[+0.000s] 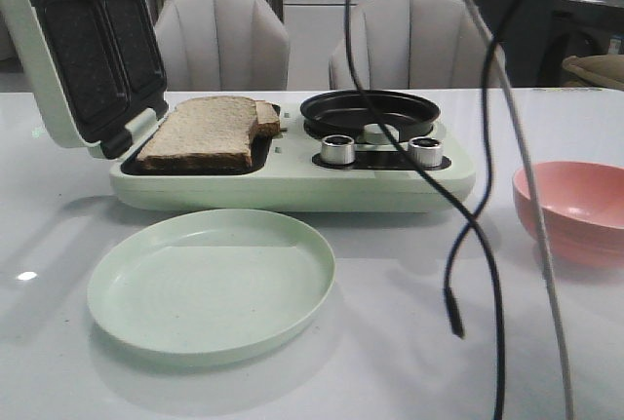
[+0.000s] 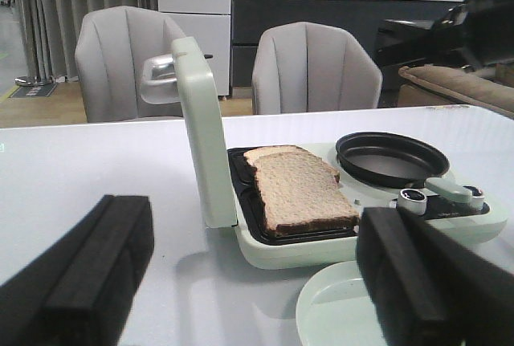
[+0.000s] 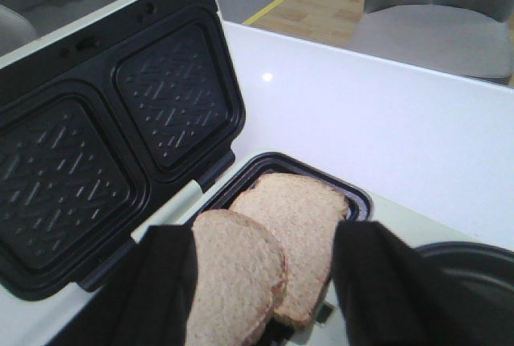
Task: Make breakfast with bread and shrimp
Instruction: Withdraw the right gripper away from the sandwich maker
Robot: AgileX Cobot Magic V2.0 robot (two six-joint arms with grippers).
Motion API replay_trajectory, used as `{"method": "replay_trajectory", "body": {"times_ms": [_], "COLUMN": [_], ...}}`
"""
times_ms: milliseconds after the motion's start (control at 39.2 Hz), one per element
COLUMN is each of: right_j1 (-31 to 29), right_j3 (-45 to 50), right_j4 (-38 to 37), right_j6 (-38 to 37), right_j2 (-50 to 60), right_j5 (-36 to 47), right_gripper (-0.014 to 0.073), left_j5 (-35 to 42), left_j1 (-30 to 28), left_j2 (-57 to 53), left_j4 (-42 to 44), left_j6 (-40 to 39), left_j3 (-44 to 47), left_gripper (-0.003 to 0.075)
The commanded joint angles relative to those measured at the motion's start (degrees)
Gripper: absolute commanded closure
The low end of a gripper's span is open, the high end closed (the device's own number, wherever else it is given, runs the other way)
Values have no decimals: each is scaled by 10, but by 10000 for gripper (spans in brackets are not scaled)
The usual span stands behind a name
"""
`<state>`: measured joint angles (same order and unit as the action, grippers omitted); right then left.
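Bread (image 1: 208, 133): two overlapping slices laid in the open sandwich maker (image 1: 292, 181), lid raised at 9 o'clock.
In the right wrist view, the slices are seen directly between the spread fingers of the right gripper (image 3: 265, 282), which is open and holds nothing. The left gripper (image 2: 253, 282) is likewise wide open and empty, bread lying beyond it at 12 o'clock. A green plate (image 1: 211, 281) is placed in front, a pink bowl (image 1: 575, 210) at 3 o'clock.
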<state>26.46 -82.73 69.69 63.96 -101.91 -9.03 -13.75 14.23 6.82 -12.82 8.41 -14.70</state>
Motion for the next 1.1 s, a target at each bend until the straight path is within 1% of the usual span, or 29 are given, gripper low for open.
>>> {"method": "replay_trajectory", "body": {"times_ms": [0, 127, 204, 255, 357, 510, 561, 612, 663, 688, 841, 943, 1070], "right_j1": [-22, -57, -82, -96, -128, -166, -173, -179, -183, -183, -183, -183, -183], "right_j3": [31, 92, 128, 146, 172, 174, 174, 175, 179, 183, 226, 280, 365], "right_j4": [-10, -16, -44, -78, -199, -449, -508, -554, -578, -585, -596, -595, -590], "right_j6": [7, 1, -13, -38, -132, -345, -419, -471, -508, -514, -515, -515, -515], "right_j2": [84, 154, 190, 210, 244, 276, 288, 304, 322, 331, 404, 458, 531], "right_j5": [-14, -52, -79, -92, -125, -202, -218, -228, -227, -226, -198, -146, -58], "right_gripper": [112, 112, 112, 112, 112, 112, 112, 114, 114, 114, 114, 114, 114], "left_j5": [47, 47, 47, 47, 47, 47, 47, 47, 47, 47, 47, 47, 47], "left_j1": [4, 4, 4, 4, 4, 4, 4, 4, 4, 4, 4, 4, 4], "left_j2": [5, 5, 5, 5, 5, 5, 5, 5, 5, 5, 5, 5, 5], "left_j4": [-4, -4, -4, -4, -4, -4, -4, -4, -4, -4, -4, -4, -4], "left_j6": [-4, -4, -4, -4, -4, -4, -4, -4, -4, -4, -4, -4, -4], "left_j3": [-16, -16, -16, -16, -16, -16, -16, -16, -16, -16, -16, -16, -16], "left_gripper": [137, 137, 137, 137, 137, 137, 137, 137, 137, 137, 137, 137, 137]}}
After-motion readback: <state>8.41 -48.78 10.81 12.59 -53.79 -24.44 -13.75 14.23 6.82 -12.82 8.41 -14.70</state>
